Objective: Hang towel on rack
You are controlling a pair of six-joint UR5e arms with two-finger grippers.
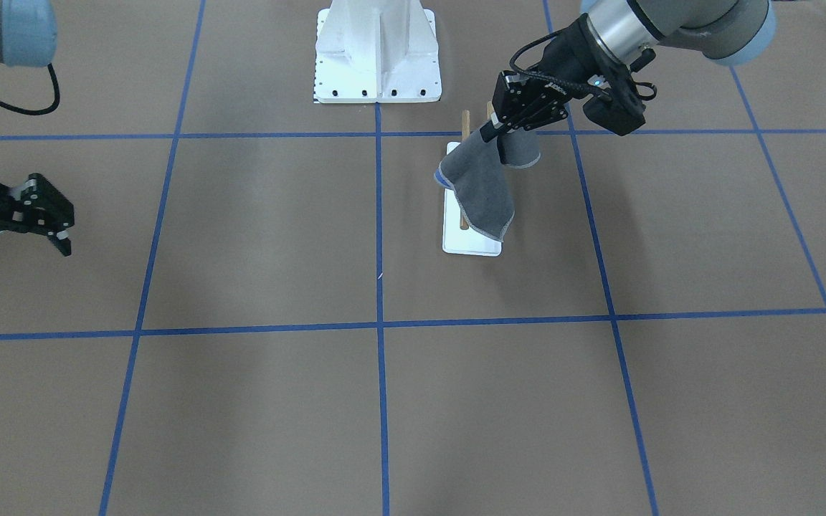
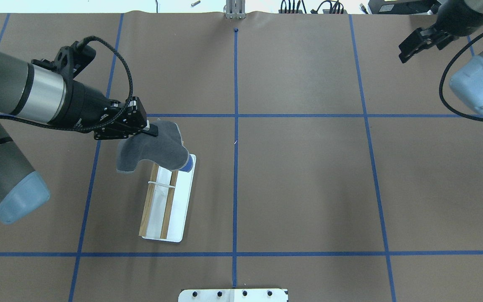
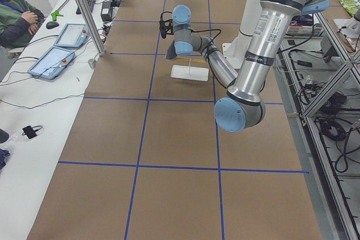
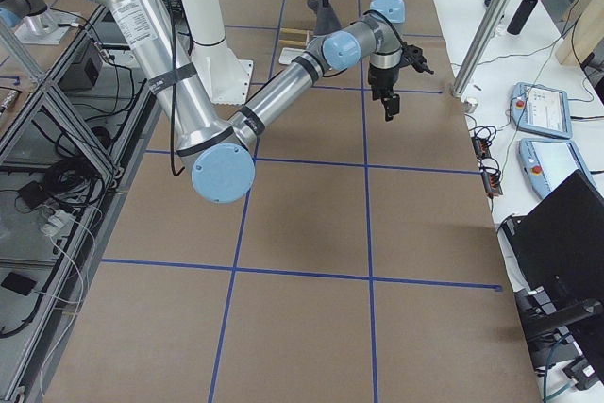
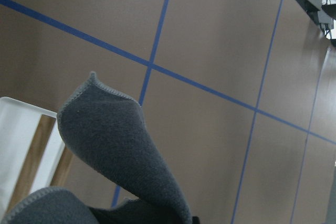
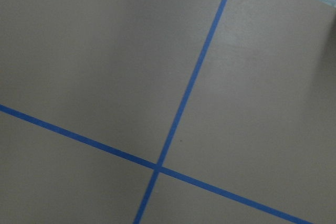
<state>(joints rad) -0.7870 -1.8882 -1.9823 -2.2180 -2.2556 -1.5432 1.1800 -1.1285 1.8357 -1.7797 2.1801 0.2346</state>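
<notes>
The dark grey towel [image 2: 157, 147] hangs from my left gripper [image 2: 152, 131], which is shut on its upper edge. The towel hangs in the air over the far end of the rack [image 2: 160, 201], whose two brown wooden rods lie over a white base. Its blue tag [image 2: 188, 164] hangs in the air too. In the front view the towel [image 1: 483, 188] covers most of the rods, below my left gripper [image 1: 490, 130]. The left wrist view shows a towel fold [image 5: 115, 145] beside a rod [image 5: 30, 163]. My right gripper [image 1: 17, 254] is open and empty, far from the rack.
A large white bolted pedestal [image 1: 377, 54] stands at the robot's side of the table, behind the rack. Blue tape lines grid the brown table top. An operator sits beyond the far table edge in the exterior left view [image 3: 17, 9].
</notes>
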